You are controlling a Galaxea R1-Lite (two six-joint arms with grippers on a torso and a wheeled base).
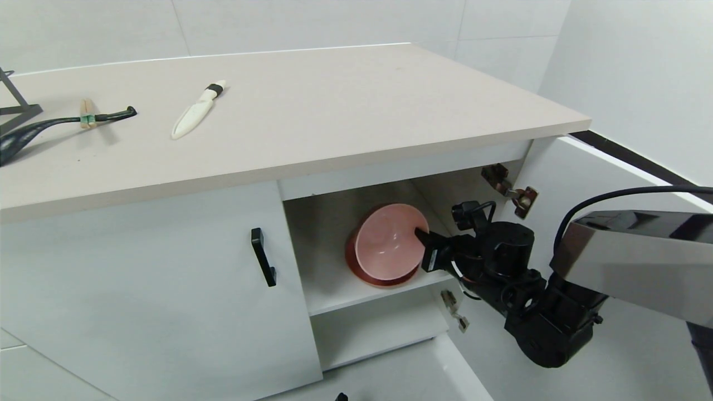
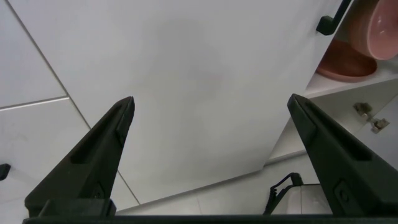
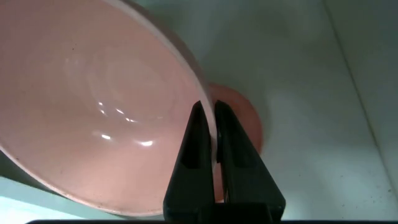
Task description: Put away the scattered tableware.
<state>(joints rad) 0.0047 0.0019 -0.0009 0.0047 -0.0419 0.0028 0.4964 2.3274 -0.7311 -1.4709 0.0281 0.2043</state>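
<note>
Right tool [image 3: 209,115] pinches rim of pink bowl [image 3: 93,93].

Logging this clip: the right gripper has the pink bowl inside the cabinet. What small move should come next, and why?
Probably tip the pink bowl level onto the red dish beneath: the right gripper pinches its rim and it stands tilted.

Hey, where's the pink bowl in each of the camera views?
Head view: pink bowl tilted on the open cabinet's upper shelf, rim in the right gripper.
Left wrist view: bowl inside the cabinet, past the door's black handle.
Right wrist view: bowl close up, rim clamped in the gripper.
Shared landmark: the reddish plate under it.
</note>
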